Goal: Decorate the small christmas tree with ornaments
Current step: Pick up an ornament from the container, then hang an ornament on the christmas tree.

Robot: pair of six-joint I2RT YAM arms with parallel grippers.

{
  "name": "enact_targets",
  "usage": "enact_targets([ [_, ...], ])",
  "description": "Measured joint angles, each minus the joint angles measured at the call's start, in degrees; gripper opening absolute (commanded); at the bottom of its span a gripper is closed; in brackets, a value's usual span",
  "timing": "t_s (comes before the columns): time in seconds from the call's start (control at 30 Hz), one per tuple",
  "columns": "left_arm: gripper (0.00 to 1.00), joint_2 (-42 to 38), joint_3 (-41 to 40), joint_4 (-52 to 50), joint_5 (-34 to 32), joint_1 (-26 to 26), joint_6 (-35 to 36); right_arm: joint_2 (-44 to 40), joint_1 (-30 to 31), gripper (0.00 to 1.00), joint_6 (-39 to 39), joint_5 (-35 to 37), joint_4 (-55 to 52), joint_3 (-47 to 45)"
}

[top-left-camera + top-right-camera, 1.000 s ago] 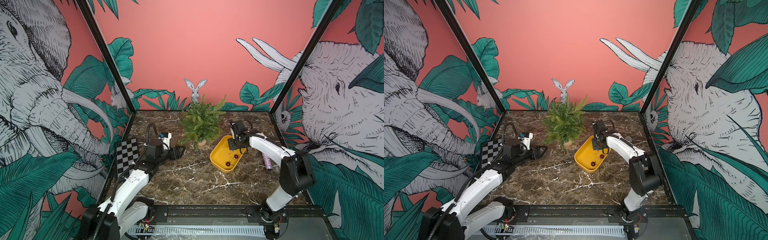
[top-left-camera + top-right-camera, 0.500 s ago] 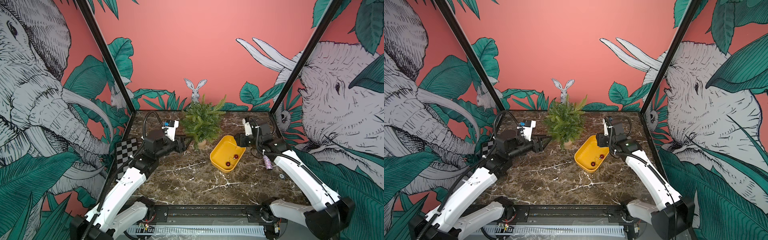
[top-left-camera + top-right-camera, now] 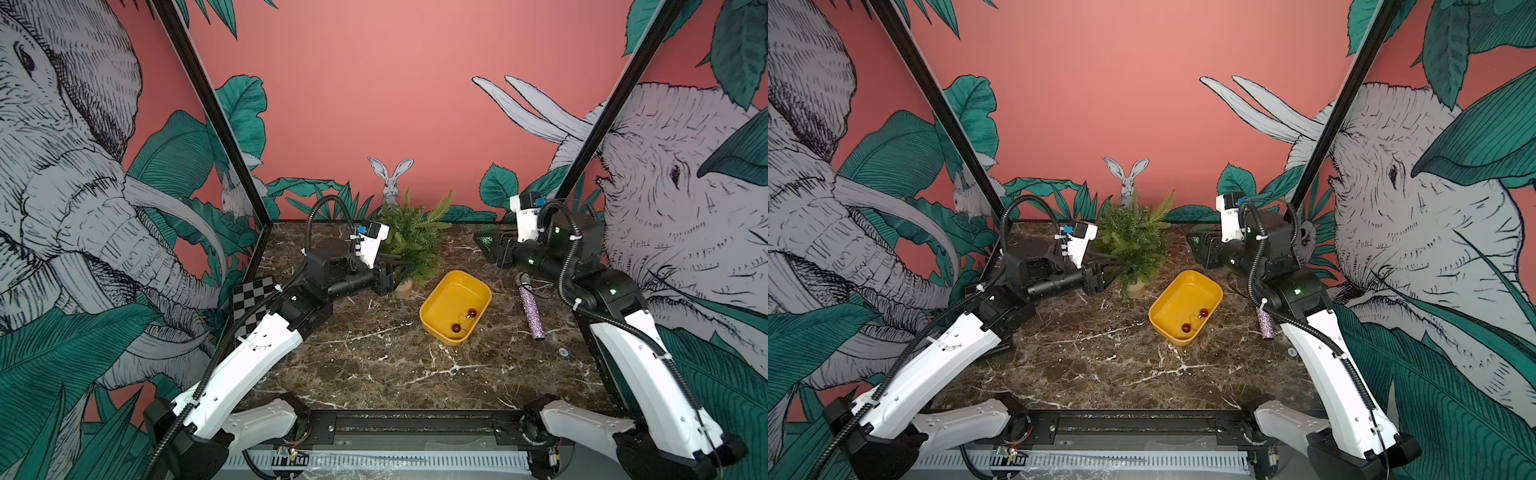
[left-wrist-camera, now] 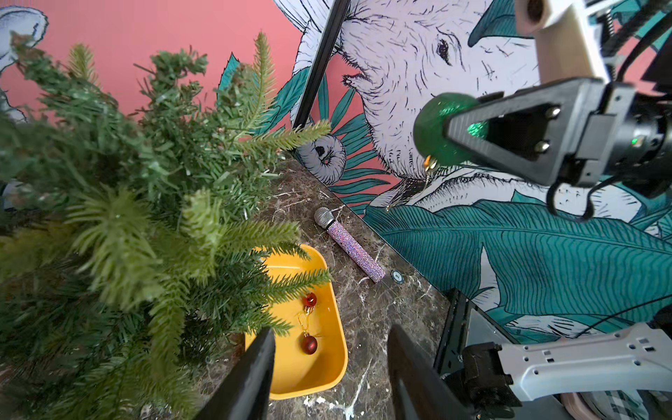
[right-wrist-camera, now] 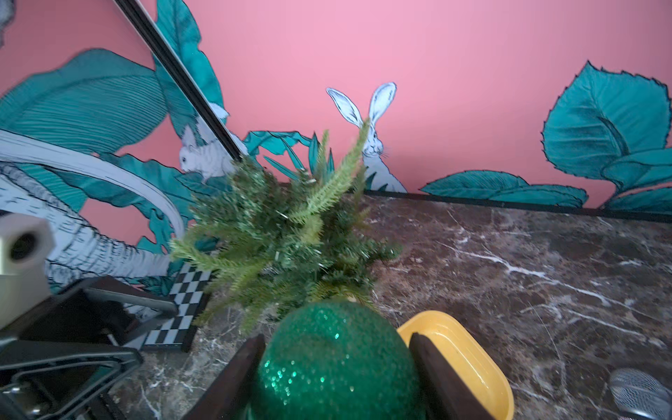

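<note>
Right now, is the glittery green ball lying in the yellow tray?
No, the right gripper holds the glittery green ball clear of the yellow tray, where only the two red balls lie.

We raise our right gripper [image 5: 336, 345] out of the yellow tray [image 3: 478, 291], the glittery green ball [image 4: 432, 123] clamped in it, to beside the small christmas tree [image 3: 415, 245]. Our left gripper [image 3: 405, 269] is in front of its upper branches, jaws narrowing.

The left gripper [image 3: 404, 268] is in front of the tree [image 3: 417, 243] branches. The microphone [image 3: 1265, 326] is half covered by the right arm [image 3: 1281, 257] in the top right view. The green ball [image 5: 334, 363] is cropped in the right wrist view.
</note>
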Motion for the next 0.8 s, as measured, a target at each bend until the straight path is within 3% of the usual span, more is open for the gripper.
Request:
enact_targets([
  [0.4, 0.47, 6.6, 17.6, -8.3, -5.6, -3.8, 8.0, 16.3, 4.9, 0.50, 4.0, 0.2, -7.2, 23.1],
  [0.8, 0.43, 13.5, 24.9, -12.3, -9.2, -6.3, 12.8, 26.4, 9.4, 0.50, 5.9, 2.3, -11.5, 38.2],
])
